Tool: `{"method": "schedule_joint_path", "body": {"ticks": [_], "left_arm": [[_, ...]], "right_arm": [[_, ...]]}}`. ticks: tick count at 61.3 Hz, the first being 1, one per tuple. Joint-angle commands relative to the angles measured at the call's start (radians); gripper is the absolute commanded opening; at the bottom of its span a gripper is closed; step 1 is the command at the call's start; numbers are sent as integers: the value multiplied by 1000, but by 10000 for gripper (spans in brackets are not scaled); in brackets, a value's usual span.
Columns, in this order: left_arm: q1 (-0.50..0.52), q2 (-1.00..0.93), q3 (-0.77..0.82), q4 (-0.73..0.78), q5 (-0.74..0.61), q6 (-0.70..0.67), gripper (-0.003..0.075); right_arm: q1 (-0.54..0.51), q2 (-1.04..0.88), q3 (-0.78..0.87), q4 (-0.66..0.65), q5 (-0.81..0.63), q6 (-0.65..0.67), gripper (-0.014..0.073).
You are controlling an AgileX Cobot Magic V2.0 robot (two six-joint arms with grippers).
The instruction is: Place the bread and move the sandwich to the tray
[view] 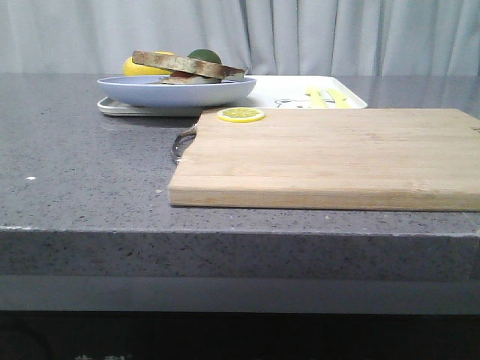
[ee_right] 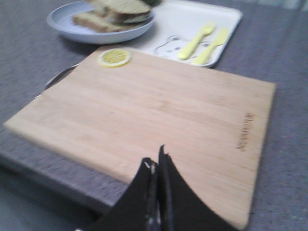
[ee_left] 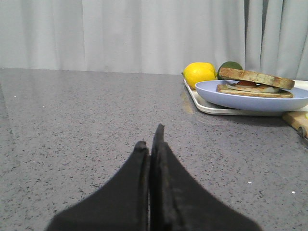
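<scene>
Both pincers, left (ee_left: 150,144) and right (ee_right: 156,166), closed and empty above grey speckled counter (view: 82,172), pale curtain (view: 300,34) behind.

Neither arm shows in the front view. The left gripper (ee_left: 151,144) has its dark jaws pressed together with nothing between them. The right gripper (ee_right: 156,163) is likewise closed, its jaws touching at the tips and carrying nothing.

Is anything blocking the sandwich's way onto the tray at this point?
Nothing visible does: the sandwich lies on its blue plate, which already rests on the tray. Both pincers are shut and well clear.
</scene>
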Motion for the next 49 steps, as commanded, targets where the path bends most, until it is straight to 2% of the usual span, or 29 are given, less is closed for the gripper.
{"method": "schedule_joint_path", "body": {"ticks": [1, 10, 20, 38, 49], "left_arm": [[3, -23, 1, -11, -87, -8, -20], [3, -23, 1, -11, -87, -8, -20], [3, -23, 1, -11, -87, -8, -20], [3, -23, 1, -11, -87, -8, -20], [3, -21, 1, -11, -85, -8, -20]], "right_arm": [[-70, -76, 88, 31, -231, -3, -67], [-137, -218, 264, 36, -340, -3, -66], [-163, -304, 373, 37, -401, -3, -66], [-165, -381, 484, 67, -456, -3, -66], [-166, -380, 481, 72, -452, -3, -66]]}}
